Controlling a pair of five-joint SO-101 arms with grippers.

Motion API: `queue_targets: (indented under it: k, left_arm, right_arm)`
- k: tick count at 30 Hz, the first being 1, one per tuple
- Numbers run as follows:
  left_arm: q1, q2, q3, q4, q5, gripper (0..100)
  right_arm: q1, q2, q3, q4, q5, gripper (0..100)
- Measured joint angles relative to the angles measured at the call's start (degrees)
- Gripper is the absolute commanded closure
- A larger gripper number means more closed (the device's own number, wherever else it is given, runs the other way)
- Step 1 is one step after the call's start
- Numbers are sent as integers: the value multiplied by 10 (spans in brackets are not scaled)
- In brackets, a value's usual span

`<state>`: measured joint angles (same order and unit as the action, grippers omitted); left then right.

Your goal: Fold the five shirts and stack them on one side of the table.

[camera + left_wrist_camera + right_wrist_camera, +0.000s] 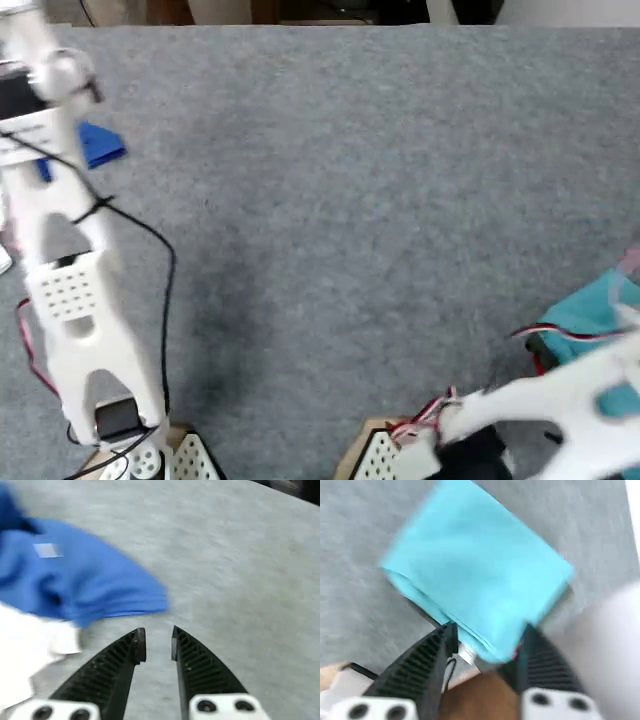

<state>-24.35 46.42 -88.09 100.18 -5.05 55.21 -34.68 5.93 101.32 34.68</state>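
Note:
A blue shirt (100, 145) lies bunched at the far left of the grey table (350, 200), beside my left arm. Close up, the blue shirt (75, 580) lies just ahead of my left gripper (157, 642), whose fingers stand slightly open with nothing between them. A white cloth (25, 650) lies next to it. A folded teal shirt (590, 310) rests at the right edge, on top of darker cloth. My right gripper (487, 640) is open over the teal shirt (475, 575), one finger on either side of its near edge.
Grey felt covers the table. The arm bases (380, 455) stand at the near edge. A black cable (150, 240) runs along the left arm. A pink bit of wiring (630, 260) peeks out at the right edge.

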Motion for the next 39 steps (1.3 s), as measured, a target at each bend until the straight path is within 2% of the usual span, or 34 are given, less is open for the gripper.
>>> queue_targets:
  k: [2,5,9,14,21,24,28,30,39]
  left_arm:
    - [-49,0,0,0,-29,884]
    - [-120,0,0,0,-78,812]
    - [-203,38,6,-37,-92,783]
    - [-273,129,25,-105,-94,784]
    - [-327,244,25,-163,-94,791]
    - [-327,287,24,-180,-94,850]
    - [-323,313,13,-185,-94,982]
    - [-322,318,13,-185,-94,978]
    - [-319,282,-54,-61,-94,981]
  right_arm:
    - [-84,-14,18,0,-22,936]
    - [-215,-17,22,-1,-62,936]
    - [-376,15,24,-23,-126,936]
    - [-508,112,18,-45,-167,974]
    - [-530,215,-31,-47,-171,986]
    - [-532,231,-46,-47,-171,986]
    - [-532,232,-47,-47,-171,988]
    - [-532,232,-47,-47,-171,989]
    - [-532,236,-47,-47,-171,989]
